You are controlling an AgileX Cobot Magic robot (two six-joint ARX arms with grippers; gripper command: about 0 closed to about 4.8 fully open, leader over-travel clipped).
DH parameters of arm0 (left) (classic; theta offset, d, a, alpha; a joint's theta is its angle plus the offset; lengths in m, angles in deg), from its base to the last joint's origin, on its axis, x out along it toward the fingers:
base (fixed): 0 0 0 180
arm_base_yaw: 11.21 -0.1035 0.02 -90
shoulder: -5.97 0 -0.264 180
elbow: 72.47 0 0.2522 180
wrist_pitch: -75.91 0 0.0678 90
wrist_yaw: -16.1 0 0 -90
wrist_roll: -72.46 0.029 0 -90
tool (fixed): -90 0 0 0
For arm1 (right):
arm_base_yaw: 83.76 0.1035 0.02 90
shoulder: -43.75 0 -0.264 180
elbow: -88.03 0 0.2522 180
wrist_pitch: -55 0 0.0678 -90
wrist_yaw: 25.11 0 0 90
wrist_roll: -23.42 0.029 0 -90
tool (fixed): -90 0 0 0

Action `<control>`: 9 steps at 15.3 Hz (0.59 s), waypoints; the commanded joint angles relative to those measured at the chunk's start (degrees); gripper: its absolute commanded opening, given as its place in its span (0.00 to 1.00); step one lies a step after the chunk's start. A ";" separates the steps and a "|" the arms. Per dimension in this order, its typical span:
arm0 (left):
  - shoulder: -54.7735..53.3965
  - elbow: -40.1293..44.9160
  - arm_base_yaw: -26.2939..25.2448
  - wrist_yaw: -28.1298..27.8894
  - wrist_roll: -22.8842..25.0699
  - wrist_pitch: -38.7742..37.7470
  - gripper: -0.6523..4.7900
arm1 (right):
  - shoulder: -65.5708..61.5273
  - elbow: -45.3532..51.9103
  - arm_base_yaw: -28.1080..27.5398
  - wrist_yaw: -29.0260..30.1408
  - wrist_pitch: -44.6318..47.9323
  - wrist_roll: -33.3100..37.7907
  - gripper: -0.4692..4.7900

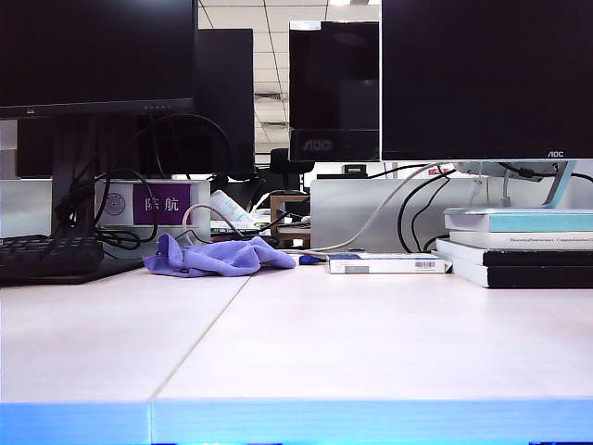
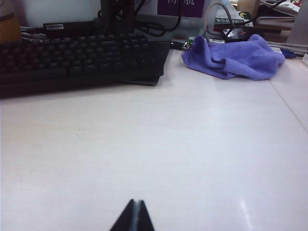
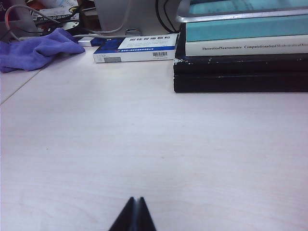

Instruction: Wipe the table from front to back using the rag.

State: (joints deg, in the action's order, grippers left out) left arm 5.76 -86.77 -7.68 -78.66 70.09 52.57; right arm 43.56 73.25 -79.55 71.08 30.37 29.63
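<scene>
While both arms hang back at the near edge, I see the left gripper (image 2: 134,216) low over bare counter (image 1: 371,343), its two dark fingertips pressed together into one point, closed on nothing. Right gripper (image 3: 134,215) looks the same in its wrist view: tips together, nothing held, hovering over pale counter surface. Neither gripper shows in the exterior view. Rag (image 1: 218,257) sits crumpled in a purple-blue heap at the far side of the counter, left of centre in the exterior view, across the far end of the thin seam line (image 1: 199,343) that runs front to back. It is well apart from both grippers. Black keyboard (image 2: 77,60) lies near the rag, toward the left side in the exterior view, not touching it as far as I can tell. On the rag's other side a flat blue-and-white box (image 3: 135,48) lies on the counter, close by, with a small blue item between them that I can't identify. Stack of books (image 3: 240,57) sits farther right, black ones at the bottom, a teal-spined one above. Dark monitors (image 1: 482,74) stand behind, cables (image 1: 408,199) trail down to the back of the counter. A purple sign (image 1: 161,203) with white characters sits behind the rag. Counter's front edge shows light blue.
</scene>
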 commanded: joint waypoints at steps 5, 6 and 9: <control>0.13 0.11 -0.04 -0.59 0.15 -0.61 0.11 | 0.09 -0.15 0.02 -0.11 0.63 0.26 0.09; 0.13 0.09 -0.02 -0.57 -0.15 -0.50 0.11 | 0.09 -0.85 0.02 -0.15 0.90 0.66 0.09; 0.13 -1.57 -0.02 -0.77 -3.45 0.94 0.11 | 0.09 -6.34 0.07 -2.14 2.91 4.42 0.09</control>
State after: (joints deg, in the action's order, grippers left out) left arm 5.79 -87.07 -7.68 -78.74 68.47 52.42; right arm 43.56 69.44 -79.55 70.69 30.08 31.78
